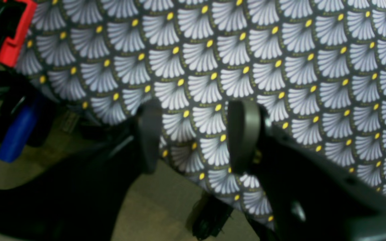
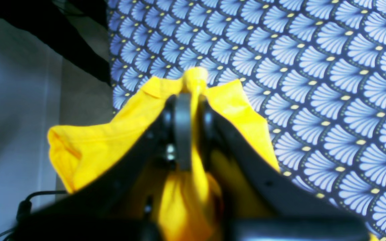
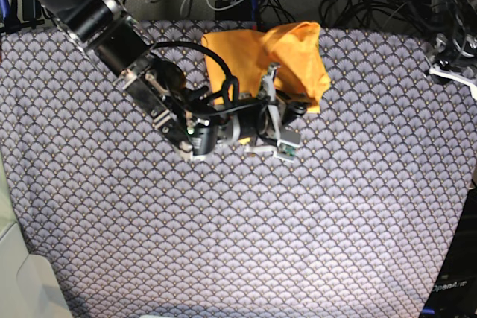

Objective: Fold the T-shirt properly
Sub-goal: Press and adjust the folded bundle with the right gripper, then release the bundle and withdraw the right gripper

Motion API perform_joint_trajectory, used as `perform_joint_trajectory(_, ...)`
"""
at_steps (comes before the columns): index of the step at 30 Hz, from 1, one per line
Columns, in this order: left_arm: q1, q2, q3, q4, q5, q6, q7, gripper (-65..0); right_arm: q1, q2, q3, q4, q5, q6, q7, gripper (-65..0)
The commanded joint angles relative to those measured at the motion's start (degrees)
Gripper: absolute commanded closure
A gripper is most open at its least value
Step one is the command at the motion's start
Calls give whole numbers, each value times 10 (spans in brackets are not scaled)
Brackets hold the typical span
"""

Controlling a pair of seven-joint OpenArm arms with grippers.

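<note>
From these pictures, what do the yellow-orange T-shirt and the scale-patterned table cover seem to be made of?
The yellow-orange T-shirt looks like thin, soft, matte woven or knit cloth: it bunches into loose folds where the right gripper pinches it. The scale-patterned table cover seems printed fabric with a flat, dull finish; it drapes over the table edge in the left wrist view.

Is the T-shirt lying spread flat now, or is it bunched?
Bunched. The T-shirt sits crumpled at the table's far edge, and the right pincer is shut on a pinched-up ridge of it.
</note>
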Motion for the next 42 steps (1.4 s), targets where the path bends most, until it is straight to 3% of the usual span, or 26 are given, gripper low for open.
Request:
perform_joint_trajectory(1,-2,-9,-4,8,-2,0,-9,-312,12,-5,3,8,-1,4,14,0)
perform_joint_trajectory(6,-2,-9,-3,8,-2,0,-9,-312,2,-31,3,8,-64,4,12,0)
perform_joint_trajectory(12,-2,-9,-3,8,-2,0,-9,-311,8,-64,3,8,-80,4,11,0)
perform_joint_trajectory(19,-2,-9,-5,8,-2,0,-9,-311,39,-66,4,5,-80,4,10,0)
perform_joint_trajectory(31,-2,-9,-2,8,-2,0,-9,-311,49,-77,7,-112,-79,4,40,-5)
perform_joint_trajectory(34,-2,-9,-2,8,-2,0,-9,-311,50,-77,7,-112,-78,4,37,-69)
perform_joint_trajectory(42,-2,-9,-2,10,-3,0,-5,-311,51,-77,8,-110,-77,4,20,-355)
